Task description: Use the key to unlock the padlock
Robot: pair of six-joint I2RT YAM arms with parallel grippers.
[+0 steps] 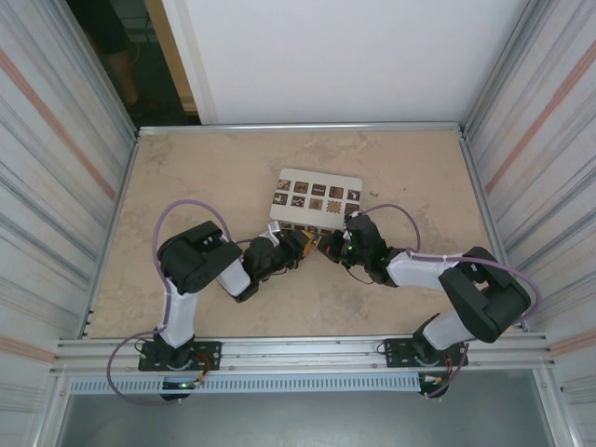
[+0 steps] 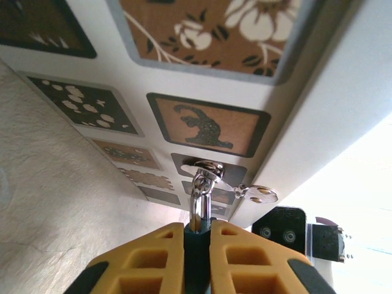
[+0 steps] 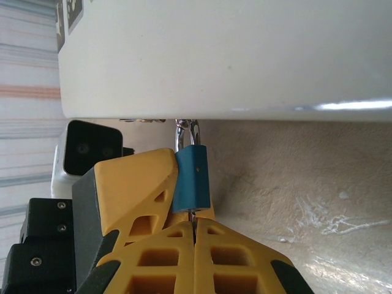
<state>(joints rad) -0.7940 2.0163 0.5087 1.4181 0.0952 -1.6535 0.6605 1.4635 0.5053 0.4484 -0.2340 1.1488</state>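
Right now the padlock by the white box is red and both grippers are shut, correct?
The padlock is blue, not red; the right wrist view shows it. It is by the white box, and the left gripper and right gripper are shut.

The top external camera looks down from behind the arms over the whole beige marbled table (image 1: 214,177). All views share the flat white box printed with brown squares (image 1: 317,197): past the left gripper (image 2: 197,226) its printed face, close; past the right gripper (image 3: 195,223) its plain side, equally close.

A beige stone-look table (image 1: 233,177) sits between striped curtain-like side walls (image 1: 56,186), a white panel (image 1: 354,56) behind.
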